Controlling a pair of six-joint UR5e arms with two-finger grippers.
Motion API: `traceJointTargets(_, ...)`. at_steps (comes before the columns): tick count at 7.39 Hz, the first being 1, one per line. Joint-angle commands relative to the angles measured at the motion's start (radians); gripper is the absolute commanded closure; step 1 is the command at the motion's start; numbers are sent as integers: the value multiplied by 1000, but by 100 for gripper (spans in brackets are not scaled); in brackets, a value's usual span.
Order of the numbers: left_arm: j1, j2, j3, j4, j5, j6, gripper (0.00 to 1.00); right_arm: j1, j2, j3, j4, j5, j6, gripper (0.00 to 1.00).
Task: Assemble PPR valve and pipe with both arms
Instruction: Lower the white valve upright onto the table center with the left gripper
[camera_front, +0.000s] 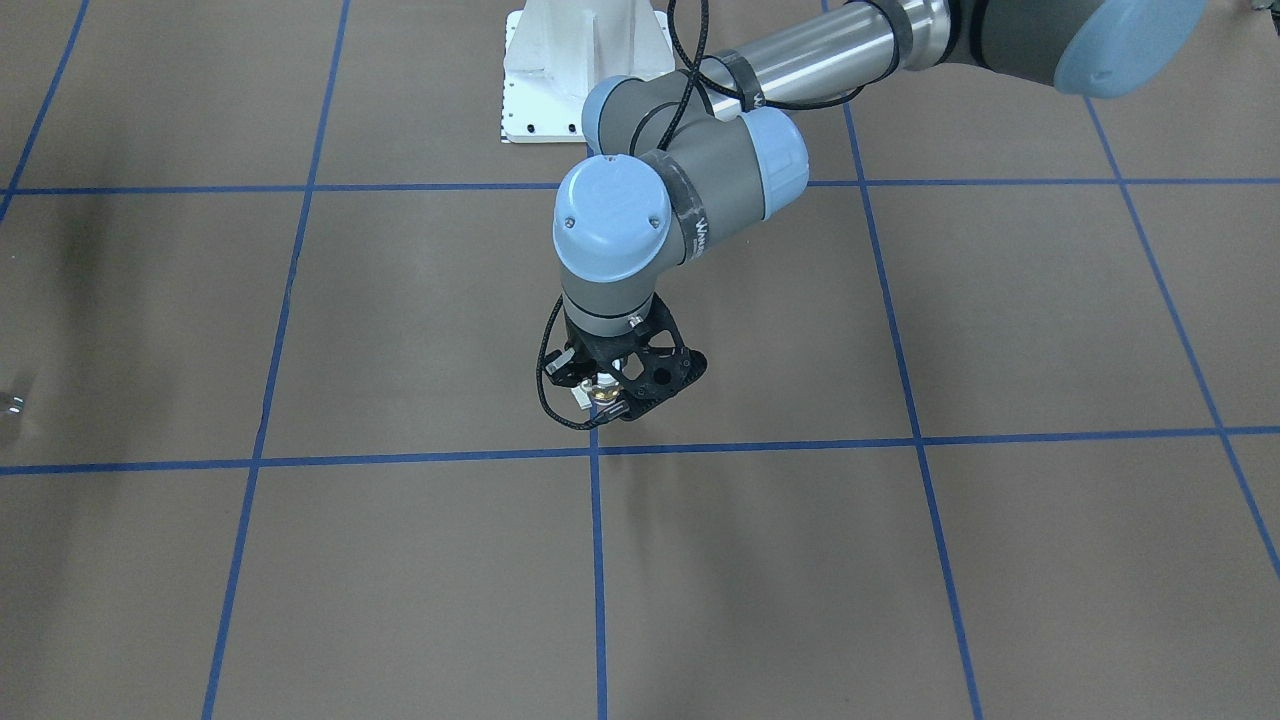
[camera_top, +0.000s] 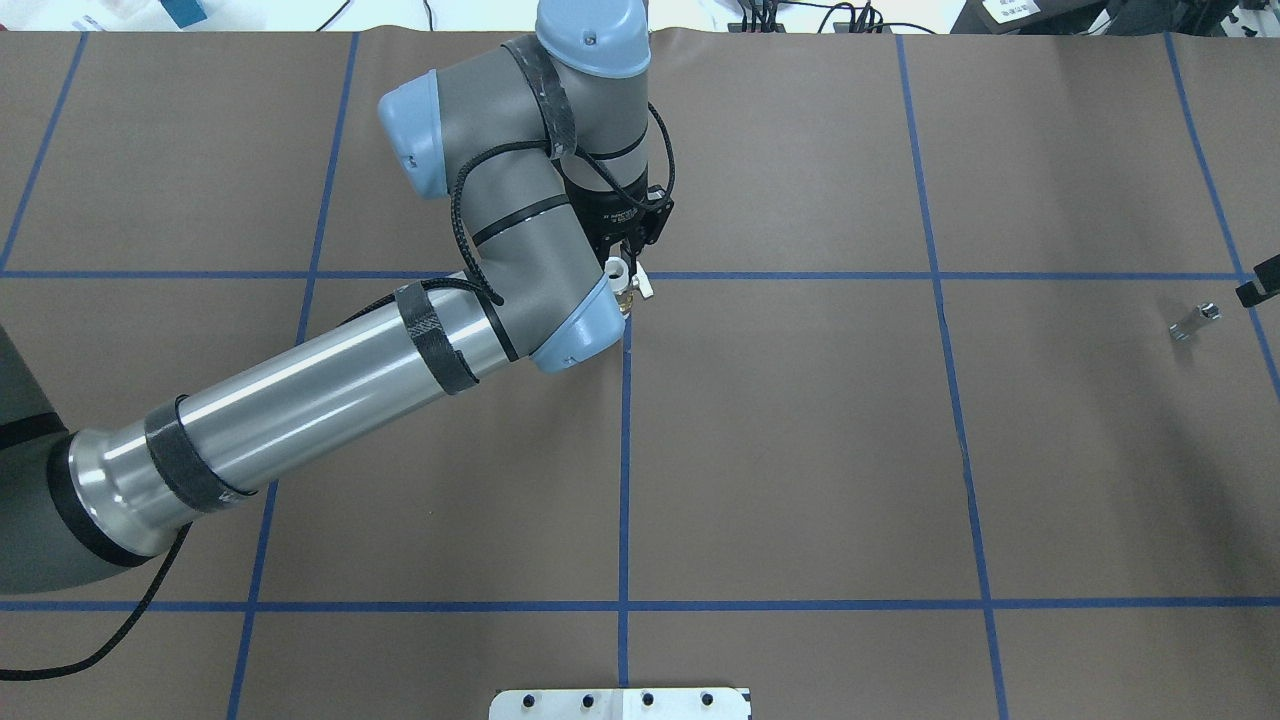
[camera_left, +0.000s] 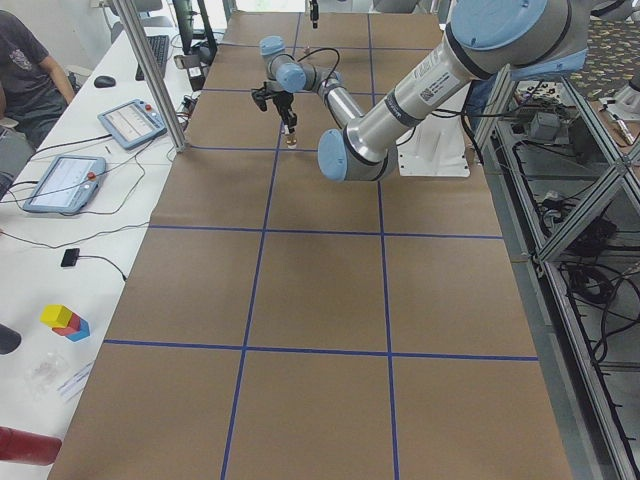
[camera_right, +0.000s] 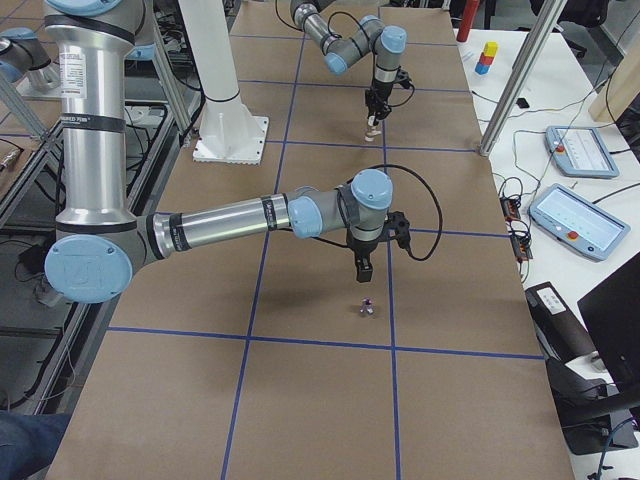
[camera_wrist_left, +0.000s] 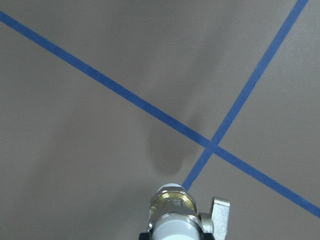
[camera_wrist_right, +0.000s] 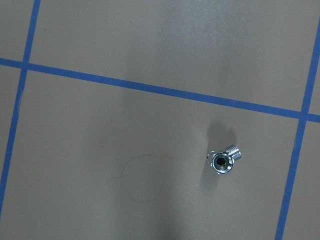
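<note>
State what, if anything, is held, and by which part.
Left gripper holds the PPR valve by one white end; the pipe lies unheld.

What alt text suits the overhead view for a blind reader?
The grey left robot arm's black gripper grips a white-and-brass plastic valve mid-table; a small silvery metal pipe stub lies far right on the brown, blue-taped table.

Table (camera_top: 800, 450): brown paper, blue tape grid (camera_top: 625, 450); pipe (camera_top: 1195, 322) resting on it; white pedestal (camera_front: 580, 70).

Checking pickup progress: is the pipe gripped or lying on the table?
On the table: the pipe lies free in the right wrist view, nothing around it; the right gripper hangs above it, apart.
</note>
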Motion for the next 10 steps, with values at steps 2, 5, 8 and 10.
traceJointTargets(2, 21, 4, 9, -5, 1, -9, 100, -2, 3, 2, 0, 1, 5, 1)
traceJointTargets(5, 27, 5, 9, -23, -1, -39, 100, -2, 6, 2, 0, 1, 19, 1)
traceJointTargets(8, 28, 10, 9, -25, -1, -38, 100, 0, 6, 6, 0, 4, 21, 1)
traceJointTargets(10, 33, 10, 9, -25, -1, -38, 100, 0, 6, 5, 0, 2, 21, 1)
